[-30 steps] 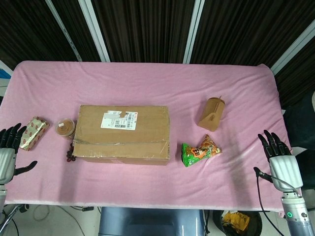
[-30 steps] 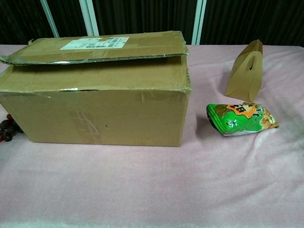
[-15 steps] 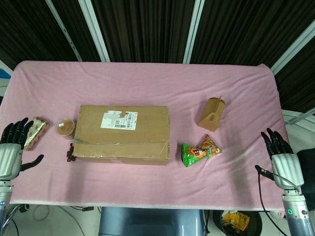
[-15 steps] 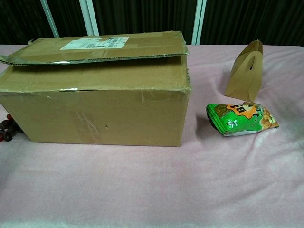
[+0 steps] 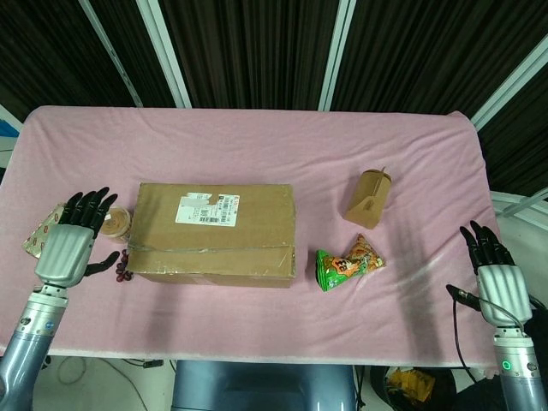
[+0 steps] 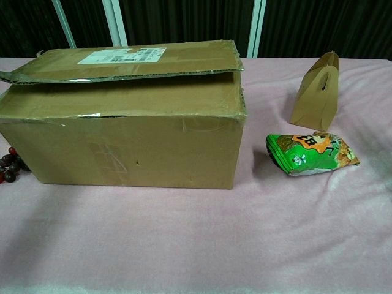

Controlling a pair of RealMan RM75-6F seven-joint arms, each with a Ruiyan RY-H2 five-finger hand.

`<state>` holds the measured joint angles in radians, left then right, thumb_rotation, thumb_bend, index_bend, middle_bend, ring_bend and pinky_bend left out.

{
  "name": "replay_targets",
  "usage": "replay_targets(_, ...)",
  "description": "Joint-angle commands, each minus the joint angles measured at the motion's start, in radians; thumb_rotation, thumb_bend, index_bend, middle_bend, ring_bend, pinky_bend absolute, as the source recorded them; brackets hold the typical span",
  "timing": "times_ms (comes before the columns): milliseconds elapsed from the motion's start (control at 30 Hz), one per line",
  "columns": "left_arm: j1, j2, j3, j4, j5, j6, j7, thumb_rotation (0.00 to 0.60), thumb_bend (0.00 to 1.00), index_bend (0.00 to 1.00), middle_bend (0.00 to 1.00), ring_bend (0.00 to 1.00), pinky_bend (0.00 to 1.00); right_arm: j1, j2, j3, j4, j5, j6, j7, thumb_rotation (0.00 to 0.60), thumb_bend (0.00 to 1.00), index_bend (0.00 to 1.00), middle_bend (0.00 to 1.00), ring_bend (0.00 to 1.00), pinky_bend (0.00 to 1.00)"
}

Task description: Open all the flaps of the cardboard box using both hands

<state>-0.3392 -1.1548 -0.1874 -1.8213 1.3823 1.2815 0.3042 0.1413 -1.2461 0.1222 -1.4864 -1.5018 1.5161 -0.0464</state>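
A robot's left hand (image 5: 67, 247) hovers with fingers spread wide and nothing in it, just off the left end of a cardboard box (image 5: 214, 231) on a pink-covered worktop (image 5: 257, 145); the right hand (image 5: 497, 278) hangs at the worktop's near right edge, fingers likewise apart and empty, well apart from the box, with a green snack bag (image 5: 348, 264) lying between it and the box; neither hand shows in the chest view. The box lies just to the right of the left hand and far to the left of the right hand; its top flaps are down, the labelled far flap (image 6: 128, 60) riding slightly proud of the near one (image 6: 122, 95) with a dark gap under its left edge, seen from the chest camera. Under and beside the left hand sit a foil-wrapped packet (image 5: 38, 238), a small round tub (image 5: 116, 221) and a cluster of dark berries (image 5: 122, 267), all close to the box's end; a brown paper carrier (image 5: 371, 199) stands well beyond the right hand, towards the box.

The step in hand appears to be the approach, no flap yet lifted; the next move likely calls for the left hand to clear the clutter and reach the raised flap edge, while the right hand stays at the right, away from the box.
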Motion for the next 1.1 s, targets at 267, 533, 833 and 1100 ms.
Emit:
replay_targets(267,-0.064,-0.071,-0.02,0.004,-0.067,-0.05,0.089,0.6,0.27,0.0,0.0,0.0,0.0,0.0,0.003,0.002,-0.006,0.009,-0.007,0.008,0.6,0.18,0.0,0.0,0.0,0.22)
replay_targets(533,-0.124,-0.115,-0.065,0.027,-0.071,-0.036,0.135,0.6,0.36,0.0,0.0,0.0,0.0,0.0,0.005,0.006,-0.011,0.021,-0.013,0.019,0.6,0.18,0.0,0.0,0.0,0.22)
replay_targets(833,-0.22,-0.09,-0.171,0.05,-0.12,-0.05,0.171,0.6,0.37,0.0,0.0,0.0,0.0,-0.001,0.008,0.013,-0.02,0.046,-0.025,0.033,0.6,0.18,0.0,0.0,0.0,0.22)
replay_targets(1100,-0.353,-0.1,-0.256,0.22,-0.273,-0.163,0.204,0.6,0.37,0.0,0.0,0.0,0.0,-0.003,0.014,0.017,-0.047,0.064,-0.033,0.034,0.6,0.18,0.0,0.0,0.0,0.22)
